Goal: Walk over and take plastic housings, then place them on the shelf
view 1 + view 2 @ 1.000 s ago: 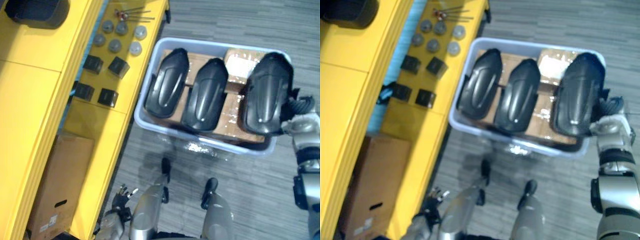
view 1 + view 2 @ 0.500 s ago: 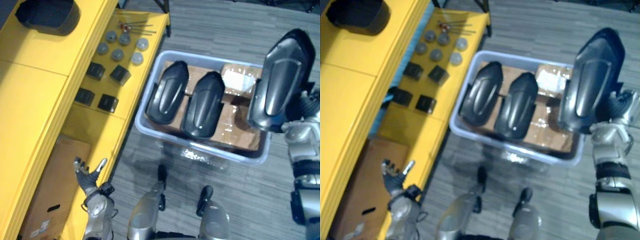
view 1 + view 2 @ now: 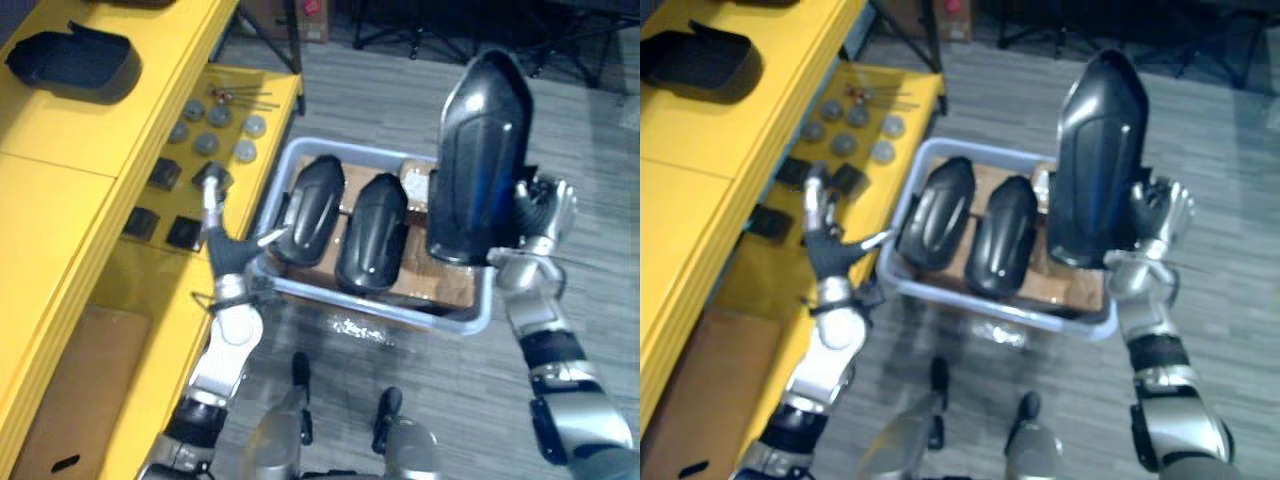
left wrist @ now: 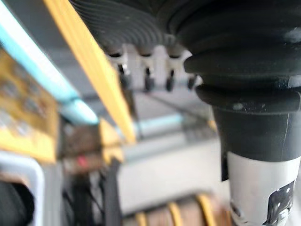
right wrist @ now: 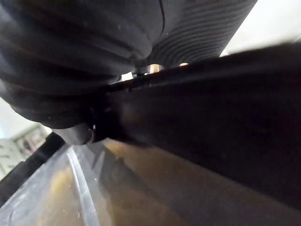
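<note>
While gripping the large glossy black moulded plastic housing [image 3: 478, 150] upright, well above the pale grey plastic tub [image 3: 420, 316], curls the right hand [image 3: 540, 210] round one long edge of the shell, fingers [image 3: 1165, 205] wrapped onto the rim. Leaves two more black housings [image 3: 305, 208] lying side by side in the tub on brown cardboard. Holds the left hand [image 3: 226, 255] raised between the tub and the long yellow shelf unit [image 3: 70, 170], fingers [image 3: 210, 200] straight and spread, thumb out toward the tub rim, grasping nothing.

Judged light for its bulk: a thin, stiff shell, smooth and probably slippery. Likely to swing or twist from a one-edge grip, with most of its length towering over the hand. Better taken at the rim, for hooking fingers over the edge, than on the rounded glossy back; steadier with a second hold lower down from the free hand. Not fragile by the look, yet apt to scuff or clatter if dropped. Needs a bare stretch of shelf, away from the black plastic tray [image 3: 70, 62] on the upper level and the small grey round caps [image 3: 210, 125] and small black blocks [image 3: 185, 232] on the lower.
</note>
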You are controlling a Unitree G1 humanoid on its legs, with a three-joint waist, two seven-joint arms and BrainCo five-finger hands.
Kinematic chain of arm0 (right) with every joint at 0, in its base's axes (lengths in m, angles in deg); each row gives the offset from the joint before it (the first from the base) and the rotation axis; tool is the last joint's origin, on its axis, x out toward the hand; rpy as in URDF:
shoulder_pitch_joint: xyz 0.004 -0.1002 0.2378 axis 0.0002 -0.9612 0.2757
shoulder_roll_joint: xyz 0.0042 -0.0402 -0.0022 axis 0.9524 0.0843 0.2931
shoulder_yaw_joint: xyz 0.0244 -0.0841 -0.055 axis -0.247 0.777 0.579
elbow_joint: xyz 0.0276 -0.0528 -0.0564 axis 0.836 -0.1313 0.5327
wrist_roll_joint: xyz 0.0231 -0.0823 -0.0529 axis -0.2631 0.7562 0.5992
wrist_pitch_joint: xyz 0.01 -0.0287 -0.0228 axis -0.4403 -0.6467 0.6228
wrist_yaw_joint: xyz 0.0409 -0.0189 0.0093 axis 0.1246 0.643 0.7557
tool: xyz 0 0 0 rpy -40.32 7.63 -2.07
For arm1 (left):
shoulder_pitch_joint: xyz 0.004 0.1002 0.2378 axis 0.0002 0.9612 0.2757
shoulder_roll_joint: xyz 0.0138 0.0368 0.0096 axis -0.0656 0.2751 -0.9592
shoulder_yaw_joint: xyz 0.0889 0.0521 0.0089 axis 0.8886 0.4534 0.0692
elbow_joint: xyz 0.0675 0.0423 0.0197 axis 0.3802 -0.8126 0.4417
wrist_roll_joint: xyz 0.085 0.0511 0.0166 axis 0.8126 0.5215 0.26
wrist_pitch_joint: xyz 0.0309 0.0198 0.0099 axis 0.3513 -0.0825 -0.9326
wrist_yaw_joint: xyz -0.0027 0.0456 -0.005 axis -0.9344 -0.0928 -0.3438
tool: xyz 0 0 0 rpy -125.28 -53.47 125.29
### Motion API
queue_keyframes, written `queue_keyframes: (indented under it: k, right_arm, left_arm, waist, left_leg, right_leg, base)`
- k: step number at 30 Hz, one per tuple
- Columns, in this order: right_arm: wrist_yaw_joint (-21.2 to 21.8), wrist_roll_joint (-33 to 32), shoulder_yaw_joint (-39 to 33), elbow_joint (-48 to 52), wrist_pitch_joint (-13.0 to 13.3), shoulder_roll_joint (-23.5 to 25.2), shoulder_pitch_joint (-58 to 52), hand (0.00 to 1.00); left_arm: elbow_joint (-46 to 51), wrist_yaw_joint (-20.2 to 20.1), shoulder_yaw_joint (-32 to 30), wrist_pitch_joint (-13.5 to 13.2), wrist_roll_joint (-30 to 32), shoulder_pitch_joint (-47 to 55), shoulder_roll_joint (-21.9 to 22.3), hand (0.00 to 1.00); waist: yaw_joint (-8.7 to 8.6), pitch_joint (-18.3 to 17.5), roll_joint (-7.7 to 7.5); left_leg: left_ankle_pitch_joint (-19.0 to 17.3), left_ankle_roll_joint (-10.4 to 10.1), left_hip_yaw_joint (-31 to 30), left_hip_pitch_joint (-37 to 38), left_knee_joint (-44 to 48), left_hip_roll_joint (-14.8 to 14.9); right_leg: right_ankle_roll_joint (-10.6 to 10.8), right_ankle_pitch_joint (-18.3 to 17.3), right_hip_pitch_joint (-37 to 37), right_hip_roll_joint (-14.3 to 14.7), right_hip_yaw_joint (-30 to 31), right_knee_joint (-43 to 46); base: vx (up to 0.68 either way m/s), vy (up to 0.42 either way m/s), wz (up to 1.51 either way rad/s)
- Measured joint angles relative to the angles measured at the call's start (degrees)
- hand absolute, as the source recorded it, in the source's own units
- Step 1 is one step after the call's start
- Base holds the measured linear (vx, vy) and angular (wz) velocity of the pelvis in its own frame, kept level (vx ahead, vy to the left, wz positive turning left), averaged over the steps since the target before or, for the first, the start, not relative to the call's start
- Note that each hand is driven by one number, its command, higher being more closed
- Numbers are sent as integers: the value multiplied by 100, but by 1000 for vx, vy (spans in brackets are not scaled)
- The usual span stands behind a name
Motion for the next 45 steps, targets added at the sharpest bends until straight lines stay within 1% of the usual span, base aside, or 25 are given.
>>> queue_keyframes:
  k: [2, 3, 4, 6, 8, 9, 10, 11, 12, 13, 14, 19, 24, 26, 28, 31, 33, 35, 36, 37, 38, 41, 42, 44, 45]
  right_arm:
    - [-39, 144, 176, 107, 89, 94, 167, 100]
    - [-62, 179, 218, 133, 98, 114, 235, 100]
    - [-131, 263, 287, 266, 99, 170, 348, 100]
    - [-247, 471, 311, 535, 227, 316, 521, 100]
    - [-339, 628, 373, 723, 273, 398, 652, 100]
    - [-450, 761, 474, 801, 368, 458, 801, 100]
    - [-502, 807, 519, 836, 394, 481, 854, 100]
    - [-608, 952, 595, 946, 458, 566, 978, 100]
    - [-672, 1031, 657, 975, 484, 617, 1039, 100]
    - [-711, 1069, 694, 979, 490, 646, 1070, 100]
    - [-784, 1141, 748, 984, 493, 701, 1104, 100]
    - [-790, 1155, 824, 984, 475, 724, 1104, 100]
    - [-792, 1194, 932, 969, 470, 749, 1104, 100]
    - [-792, 1231, 935, 949, 467, 768, 1104, 100]
    - [-791, 1231, 945, 942, 466, 784, 1104, 100]
    - [-773, 1240, 1109, 902, 464, 790, 1104, 100]
    - [-770, 1276, 1185, 871, 461, 793, 1104, 100]
    - [-760, 1285, 1211, 849, 461, 829, 1104, 100]
    - [-760, 1287, 1211, 821, 461, 864, 1104, 100]
    - [-760, 1289, 1211, 788, 461, 887, 1104, 100]
    - [-761, 1295, 1207, 732, 448, 913, 1104, 100]
    - [-761, 1298, 1213, 627, 387, 936, 1101, 100]
    - [-761, 1298, 1213, 627, 372, 936, 1101, 100]
    - [-761, 1300, 1254, 626, 348, 936, 1101, 100]
    - [-762, 1300, 1268, 626, 348, 936, 1101, 100]
  left_arm:
    - [-376, -241, 294, 283, -18, -540, 38, 0]
    - [-492, -279, 353, 326, -19, -664, 62, 0]
    - [-675, -356, 423, 424, -23, -879, 132, 0]
    - [-977, -449, 574, 617, -114, -1234, 234, 0]
    - [-1220, -536, 680, 787, -126, -1494, 279, 0]
    - [-1525, -542, 800, 998, -131, -1774, 325, 0]
    - [-1648, -554, 833, 1099, -130, -1882, 351, 0]
    - [-1973, -566, 836, 1297, -225, -2105, 428, 0]
    - [-2151, -567, 837, 1401, -341, -2193, 445, 0]
    - [-2279, -566, 837, 1429, -364, -2236, 456, 0]
    - [-2454, -562, 832, 1455, -586, -2275, 465, 0]
    - [-2519, -540, 817, 1475, -992, -2274, 465, 0]
    - [-2625, -649, 783, 1330, -1476, -2273, 466, 0]
    - [-2625, -775, 775, 1155, -1835, -2273, 467, 0]
    - [-2625, -802, 771, 1086, -1961, -2273, 473, 0]
    - [-2622, -863, 750, 894, -2322, -2273, 542, 0]
    - [-2622, -866, 729, 885, -2362, -2273, 637, 0]
    - [-2622, -900, 728, 821, -2447, -2273, 663, 0]
    - [-2621, -976, 723, 747, -2605, -2273, 698, 0]
    - [-2620, -1003, 723, 717, -2623, -2273, 714, 0]
    - [-2620, -1043, 717, 690, -2779, -2273, 746, 0]
    - [-2619, -1215, 705, 680, -3269, -2273, 750, 0]
    - [-2619, -1242, 706, 680, -3320, -2272, 751, 0]
    - [-2616, -1295, 706, 680, -3661, -2271, 756, 0]
    - [-2616, -1295, 705, 680, -3675, -2271, 756, 0]
  waist:
    - [-31, -20, -2]
    - [-45, -20, -2]
    - [-64, -21, -5]
    - [-93, -22, -6]
    - [-153, -22, -7]
    - [-181, -22, -7]
    - [-184, -22, -7]
    - [-177, -24, -11]
    - [-187, -24, -11]
    - [-198, -24, -11]
    - [-244, -25, -11]
    - [-280, -25, -11]
    - [-277, -25, -12]
    - [-277, -24, -12]
    - [-277, -25, -12]
    - [-277, -24, -12]
    - [-274, -24, -12]
    - [-270, -24, -12]
    - [-267, -24, -12]
    - [-266, -24, -12]
    - [-265, -24, -12]
    - [-260, -24, -12]
    - [-259, -24, -13]
    - [-257, -24, -13]
    - [-257, -24, -13]
  left_leg:
    - [2, 1, 124, -4, 0, 22]
    - [4, 1, 153, -8, 0, 29]
    - [14, -8, 189, -25, 0, 42]
    - [50, -7, 257, -26, 0, 66]
    - [59, -6, 267, -26, 1, 81]
    - [60, -6, 292, -20, 2, 101]
    - [60, -7, 306, -21, 2, 112]
    - [68, -17, 384, -33, 2, 142]
    - [68, -17, 421, -31, 2, 153]
    - [68, -17, 430, -22, 2, 155]
    - [68, -17, 436, -17, 3, 160]
    - [67, -17, 451, -16, 3, 154]
    - [67, -17, 452, -18, 3, 154]
    - [68, -16, 452, -18, 3, 150]
    - [68, -16, 452, -18, 3, 149]
    - [68, -16, 450, -19, 3, 149]
    - [68, -16, 445, -23, 3, 147]
    - [68, -16, 444, -25, 3, 145]
    - [68, -16, 442, -25, 2, 144]
    - [68, -16, 442, -25, 2, 144]
    - [68, -16, 442, -25, 2, 144]
    - [69, -15, 441, -25, 2, 144]
    - [69, -15, 441, -25, 2, 144]
    - [69, -15, 441, -25, 2, 143]
    - [69, -15, 441, -25, 2, 143]
  right_leg:
    - [-1, 107, -6, 23, 61, -111]
    - [-6, 134, -7, 32, 78, -143]
    - [-14, 174, -41, 53, 140, -172]
    - [-16, 197, -69, 76, 200, -199]
    - [-23, 205, -73, 96, 215, -204]
    - [-42, 218, -85, 120, 263, -210]
    - [-54, 226, -99, 136, 301, -211]
    - [-76, 243, -159, 161, 353, -211]
    - [-79, 245, -175, 168, 380, -213]
    - [-79, 245, -175, 171, 394, -213]
    - [-79, 245, -175, 178, 421, -213]
    - [-83, 251, -187, 177, 462, -213]
    - [-82, 256, -193, 201, 467, -212]
    - [-80, 261, -194, 203, 467, -212]
    - [-80, 261, -195, 203, 467, -212]
    - [-80, 261, -195, 203, 466, -212]
    - [-80, 261, -195, 203, 462, -212]
    - [-80, 261, -196, 201, 460, -212]
    - [-80, 261, -195, 201, 459, -212]
    - [-80, 261, -195, 200, 458, -212]
    - [-79, 261, -194, 200, 457, -212]
    - [-79, 261, -195, 201, 456, -212]
    - [-79, 261, -194, 200, 455, -212]
    - [-79, 261, -194, 199, 454, -212]
    - [-79, 261, -194, 199, 454, -212]
  base:
    - [-23, 15, -19]
    - [-20, 7, -18]
    - [-10, -2, -21]
    - [10, -16, -17]
    - [25, -23, -6]
    - [28, -23, -9]
    - [30, -31, -22]
    - [16, -22, -23]
    - [16, -22, -23]
    - [21, -17, -11]
    - [22, -12, -5]
    - [4, -2, -1]
    - [0, 0, 0]
    - [0, 0, 0]
    - [0, 0, 0]
    - [0, 0, 0]
    - [0, 0, 0]
    - [0, 0, 0]
    - [0, 0, 0]
    - [0, 0, 0]
    - [0, 0, 0]
    - [0, 0, 0]
    - [0, 0, 0]
    - [0, 0, 0]
    - [0, 0, 0]
